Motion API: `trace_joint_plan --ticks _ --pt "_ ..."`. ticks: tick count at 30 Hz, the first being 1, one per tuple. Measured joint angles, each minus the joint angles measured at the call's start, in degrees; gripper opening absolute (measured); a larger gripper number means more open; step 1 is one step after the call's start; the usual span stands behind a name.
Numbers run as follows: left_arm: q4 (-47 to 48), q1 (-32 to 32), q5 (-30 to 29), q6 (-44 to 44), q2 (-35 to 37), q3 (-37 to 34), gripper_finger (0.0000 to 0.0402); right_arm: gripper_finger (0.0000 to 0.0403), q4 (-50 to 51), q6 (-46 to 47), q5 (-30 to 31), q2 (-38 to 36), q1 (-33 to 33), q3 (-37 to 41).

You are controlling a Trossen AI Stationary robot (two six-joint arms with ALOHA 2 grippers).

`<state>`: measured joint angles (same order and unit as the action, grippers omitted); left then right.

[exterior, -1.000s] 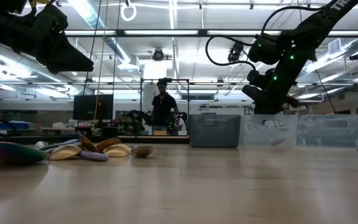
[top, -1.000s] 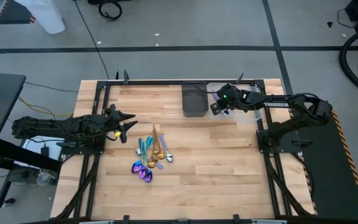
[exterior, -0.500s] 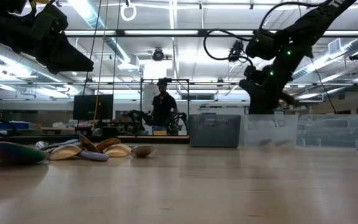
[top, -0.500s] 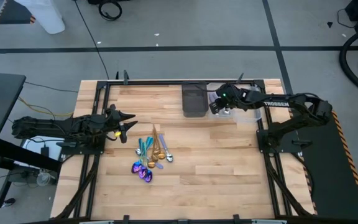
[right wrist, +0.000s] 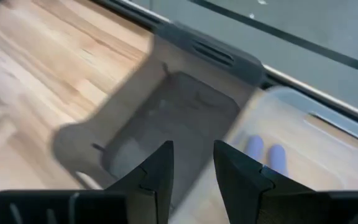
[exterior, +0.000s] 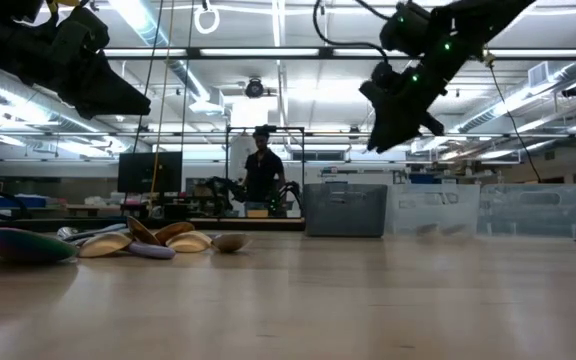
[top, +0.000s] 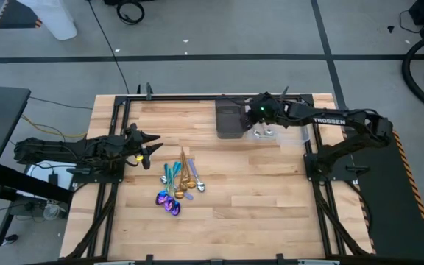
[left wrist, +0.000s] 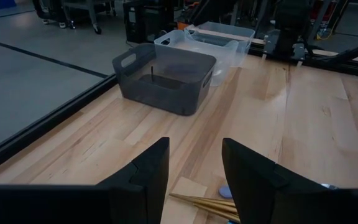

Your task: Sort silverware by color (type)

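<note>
The silverware (top: 177, 184) lies in a loose pile on the wooden table, left of the middle: gold, teal, purple and silver spoons, seen edge-on in the low view (exterior: 138, 240). Two silver spoons (top: 263, 133) lie in the clear bin (top: 289, 132); their purple handle ends show in the right wrist view. My right gripper (right wrist: 192, 168) hangs open and empty, high over the seam between the dark bin (top: 229, 119) and the clear bin. My left gripper (left wrist: 194, 168) stands open at the table's left, just left of the pile, with gold handles (left wrist: 204, 202) below its fingers.
The dark bin (left wrist: 166, 74) and the clear bin (left wrist: 210, 37) stand side by side at the table's far edge. Bare wood stretches across the near and right parts of the table (top: 256, 206). A person (exterior: 260, 170) stands in the room beyond the far edge.
My right gripper has risen from low over the clear bin and swung toward the table's left, ending over the edge of the dark bin. The two silver spoons in the clear bin now show uncovered. The pile has kept still.
</note>
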<state>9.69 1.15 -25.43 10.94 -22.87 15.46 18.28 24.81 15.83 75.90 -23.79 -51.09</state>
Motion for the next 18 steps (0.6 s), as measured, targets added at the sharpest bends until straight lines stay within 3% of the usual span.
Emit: trace_joint_plan --ticks 18 --pt "-1.36 -0.02 -0.04 -0.35 0.0 0.0 0.0156 0.0123 0.2 2.59 4.09 0.0 10.29 -7.23"
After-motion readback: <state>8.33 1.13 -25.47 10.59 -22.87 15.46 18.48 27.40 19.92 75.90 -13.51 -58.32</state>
